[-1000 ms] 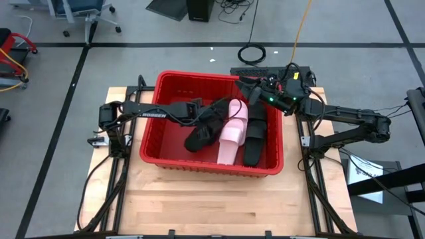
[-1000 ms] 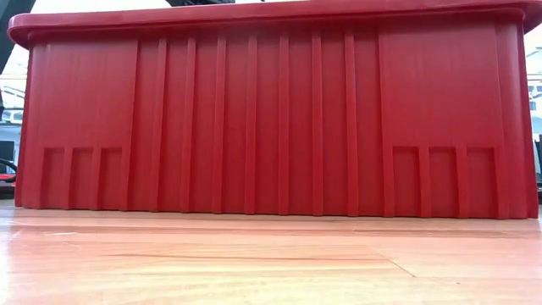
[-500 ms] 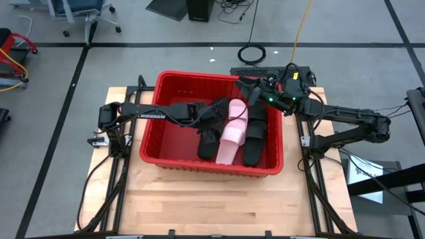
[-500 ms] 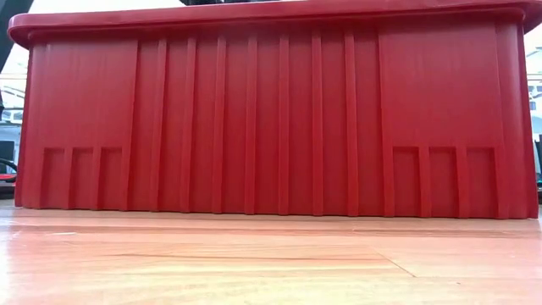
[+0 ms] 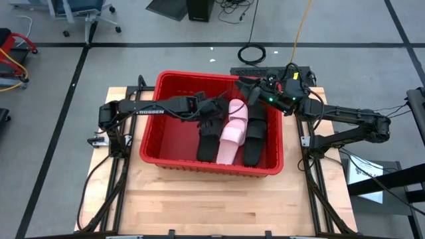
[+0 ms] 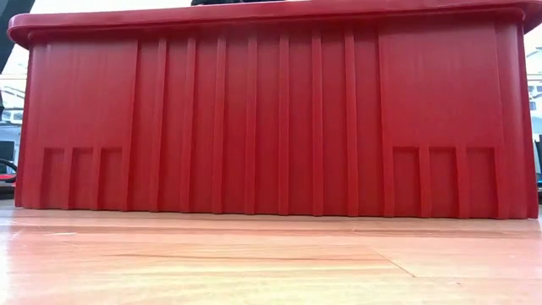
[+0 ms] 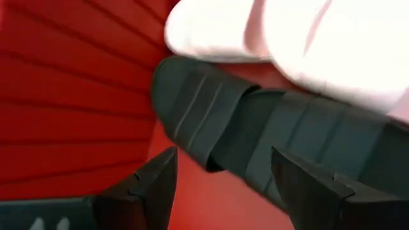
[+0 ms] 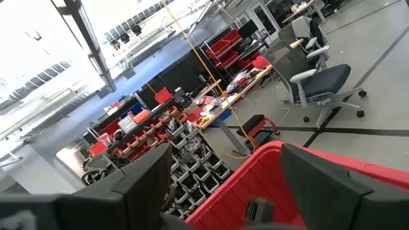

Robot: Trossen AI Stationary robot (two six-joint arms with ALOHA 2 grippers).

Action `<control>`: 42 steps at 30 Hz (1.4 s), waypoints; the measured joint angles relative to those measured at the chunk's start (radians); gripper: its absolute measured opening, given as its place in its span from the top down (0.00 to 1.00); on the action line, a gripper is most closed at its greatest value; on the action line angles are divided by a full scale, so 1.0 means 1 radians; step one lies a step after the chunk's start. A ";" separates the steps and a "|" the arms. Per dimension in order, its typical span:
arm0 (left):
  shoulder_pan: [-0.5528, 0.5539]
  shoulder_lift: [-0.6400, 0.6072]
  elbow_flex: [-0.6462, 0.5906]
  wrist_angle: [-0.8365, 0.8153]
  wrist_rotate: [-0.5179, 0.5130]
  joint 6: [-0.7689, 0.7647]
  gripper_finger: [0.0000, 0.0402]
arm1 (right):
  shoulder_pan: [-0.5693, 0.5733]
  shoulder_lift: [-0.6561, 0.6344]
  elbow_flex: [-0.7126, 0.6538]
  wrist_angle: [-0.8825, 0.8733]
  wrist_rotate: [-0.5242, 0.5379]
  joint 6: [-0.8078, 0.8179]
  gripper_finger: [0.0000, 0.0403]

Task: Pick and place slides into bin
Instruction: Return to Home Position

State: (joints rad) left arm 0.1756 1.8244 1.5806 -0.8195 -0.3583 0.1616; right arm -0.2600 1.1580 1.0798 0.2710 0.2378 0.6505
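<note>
Bin [image 5: 149, 133]: red crate standing on the wooden table [image 5: 199, 206]; its ribbed near wall fills the low view.
Slides [image 5: 232, 129]: inside the bin, toward its right half; one pink slide lies between two black slides [image 5: 208, 147], all running from far wall to near wall.
Left gripper [image 5: 212, 108]: reaches into the bin over the slides' far ends, claw partly open and empty.
Right gripper [image 5: 247, 85]: above the bin's far right corner, claw wide, holding nothing.
</note>
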 joint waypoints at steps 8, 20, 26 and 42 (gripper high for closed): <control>0.056 -0.085 0.029 -0.012 0.012 -0.017 0.40 | 0.000 0.000 0.000 0.085 -0.013 -0.006 0.30; 0.083 -0.363 0.030 0.065 0.050 -0.069 0.40 | 0.000 -0.004 -0.001 0.283 -0.088 -0.084 0.30; 0.082 -0.480 0.030 0.105 0.076 -0.081 0.40 | 0.000 -0.005 -0.001 0.401 -0.173 -0.095 0.30; 0.049 -0.733 0.029 0.123 0.188 -0.193 0.40 | 0.082 -0.005 -0.001 0.663 -0.267 -0.107 0.30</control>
State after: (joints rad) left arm 0.2251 1.0913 1.6100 -0.6960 -0.1705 -0.0313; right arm -0.1781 1.1531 1.0786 0.9344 -0.0288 0.5439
